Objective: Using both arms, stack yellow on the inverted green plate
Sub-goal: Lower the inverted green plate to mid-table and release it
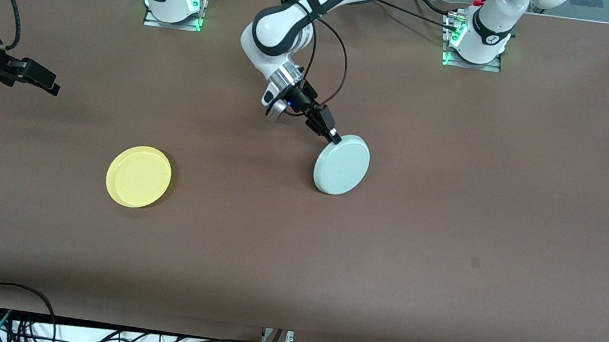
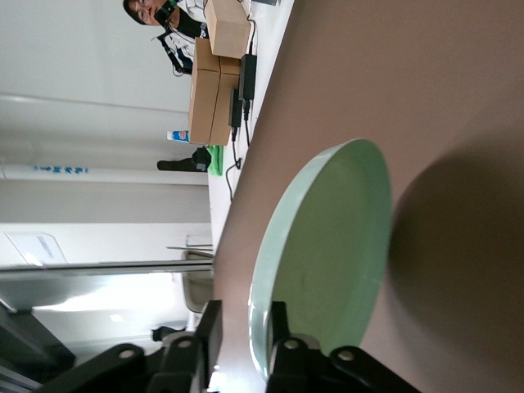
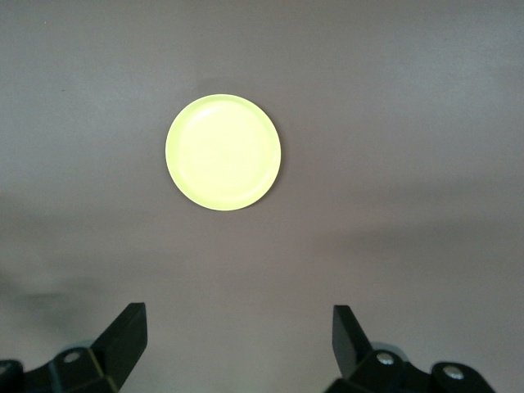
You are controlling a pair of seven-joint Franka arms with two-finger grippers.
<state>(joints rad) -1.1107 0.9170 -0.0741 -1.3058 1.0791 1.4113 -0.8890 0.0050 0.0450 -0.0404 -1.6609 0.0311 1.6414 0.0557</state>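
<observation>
the left pincer (image 1: 335,136) was clamped on the rim of the round pale mint-green plastic plate (image 1: 342,164), tilted at frame centre over the brown bench (image 1: 449,210). the right pincer (image 3: 237,340), fingers apart, hung over the bench at the upper left edge of the frame. the round bright yellow plastic plate (image 1: 139,176) lay flat at lower left.

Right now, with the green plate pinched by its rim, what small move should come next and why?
Probably lower the left end effector and let go, so the green plate lies flat, underside up. It is clamped on the rim and the plate hangs tilted, smooth underside showing. The right end effector waits open, and the yellow plate lies untouched.
</observation>
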